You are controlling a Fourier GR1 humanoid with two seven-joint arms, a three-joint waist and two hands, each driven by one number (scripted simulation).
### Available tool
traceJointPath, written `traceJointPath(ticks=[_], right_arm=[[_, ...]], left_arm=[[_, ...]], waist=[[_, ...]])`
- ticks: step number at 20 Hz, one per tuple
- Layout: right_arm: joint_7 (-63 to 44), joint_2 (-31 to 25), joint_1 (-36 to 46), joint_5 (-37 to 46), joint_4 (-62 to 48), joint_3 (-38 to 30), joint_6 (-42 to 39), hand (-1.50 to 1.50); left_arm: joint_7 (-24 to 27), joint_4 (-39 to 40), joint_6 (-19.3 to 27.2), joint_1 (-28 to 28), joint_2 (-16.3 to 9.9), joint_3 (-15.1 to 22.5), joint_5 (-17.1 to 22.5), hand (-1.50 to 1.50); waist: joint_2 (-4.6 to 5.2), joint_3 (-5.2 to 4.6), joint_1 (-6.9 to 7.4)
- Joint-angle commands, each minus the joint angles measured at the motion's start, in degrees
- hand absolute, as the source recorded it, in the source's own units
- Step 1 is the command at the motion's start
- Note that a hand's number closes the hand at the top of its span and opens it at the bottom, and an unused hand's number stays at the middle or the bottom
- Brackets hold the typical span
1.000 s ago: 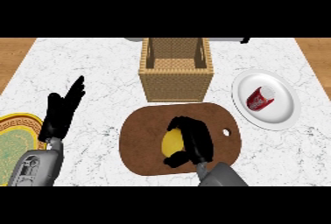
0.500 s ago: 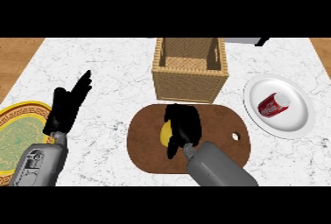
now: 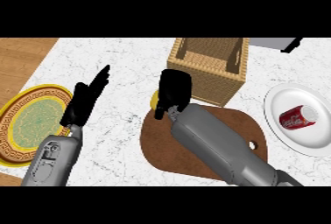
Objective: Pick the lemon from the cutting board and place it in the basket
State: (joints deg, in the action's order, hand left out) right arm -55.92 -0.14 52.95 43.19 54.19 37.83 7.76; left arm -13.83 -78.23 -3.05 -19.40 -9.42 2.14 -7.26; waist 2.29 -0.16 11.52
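The right hand [image 3: 173,94] is clenched around the lemon [image 3: 155,99], held over the cutting board's [image 3: 169,148] far-left edge, just near-left of the basket [image 3: 210,65]. The left hand [image 3: 84,99] rests released on the tabletop's [image 3: 129,70] left

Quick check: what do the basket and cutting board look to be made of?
Basket: looks like woven wicker or straw, tan, with a fine crosshatched weave on its walls. Cutting board: probably wood, dark brown, matte, with a hanging hole near one end.
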Motion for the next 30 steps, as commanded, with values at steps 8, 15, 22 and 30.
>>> traceJointPath(ticks=[8, 15, 22, 30], right_arm=[[-9.53, 0.13, 20.65, -5.77, -0.73, -6.57, 16.96, 1.50], [-12.73, 0.12, 34.31, -6.26, -8.02, -9.10, 19.75, 1.50], [-15.77, 0.12, 45.78, -7.40, -17.24, -11.27, 19.60, 1.50], [-16.73, 0.13, 54.70, -5.47, -34.30, -11.89, 8.75, 1.50]], left_arm=[[0.53, 2.26, -0.37, -1.10, 0.77, 1.10, -0.75, 0.00], [-1.91, 2.46, 1.29, -2.99, 1.79, 0.92, -1.33, 0.00], [0.11, 3.49, 1.23, -2.54, 0.77, -0.61, -0.84, 0.00], [-1.62, 2.34, 2.29, -0.65, 0.52, -0.88, -1.42, 0.00]], waist=[[-0.58, -0.15, 1.32], [-0.95, -0.28, 0.06], [-0.97, -0.45, -1.57], [-1.32, -0.41, -4.04]])
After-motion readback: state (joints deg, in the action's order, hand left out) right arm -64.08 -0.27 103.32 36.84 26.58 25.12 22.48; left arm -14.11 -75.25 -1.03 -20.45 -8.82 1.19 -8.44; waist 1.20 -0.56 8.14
